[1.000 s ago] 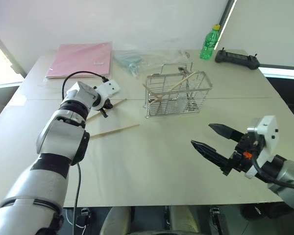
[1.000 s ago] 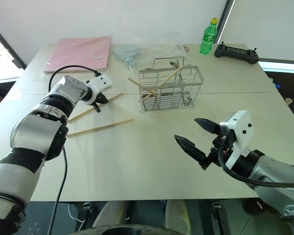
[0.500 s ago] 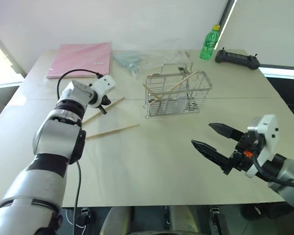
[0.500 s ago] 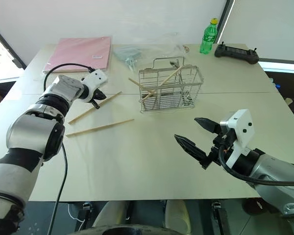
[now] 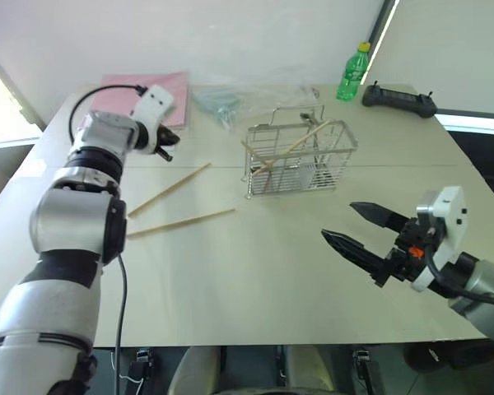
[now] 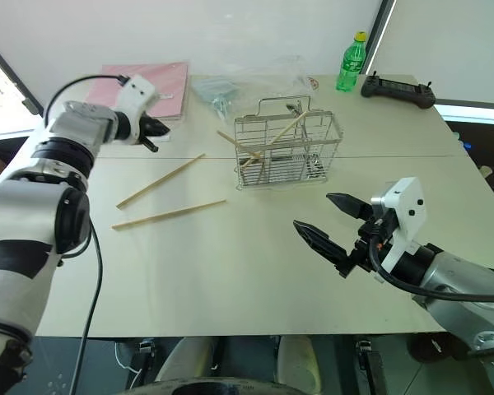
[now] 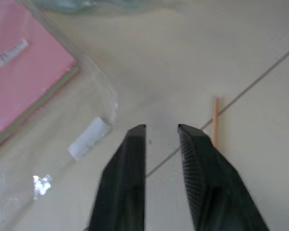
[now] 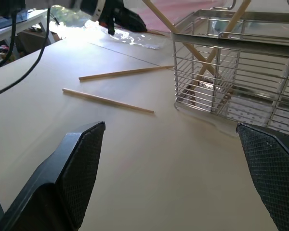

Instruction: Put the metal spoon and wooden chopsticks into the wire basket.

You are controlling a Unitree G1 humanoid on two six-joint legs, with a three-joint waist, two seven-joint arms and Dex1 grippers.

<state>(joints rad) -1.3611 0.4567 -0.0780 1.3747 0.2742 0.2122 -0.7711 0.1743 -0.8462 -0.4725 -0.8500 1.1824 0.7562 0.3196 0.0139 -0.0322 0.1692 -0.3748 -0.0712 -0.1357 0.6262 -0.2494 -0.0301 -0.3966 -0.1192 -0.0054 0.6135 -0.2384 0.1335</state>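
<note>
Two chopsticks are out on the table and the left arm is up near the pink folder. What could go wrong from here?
1. The two loose pale wooden chopsticks lie flat on the beige table; a pinch may roll them.
2. The chopsticks already in the silver wire basket lean out over its rim, so a new one could knock them out.
3. The left gripper, empty with a narrow gap, hangs over the table just in front of the pink plastic-wrapped folder, away from both.

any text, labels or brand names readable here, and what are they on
No text can be read.
Green bottle: its label is too small to read.
Pink folder: a small white label with print, too blurred to read.
White tag in the clear plastic beside the folder: no legible print.
</note>
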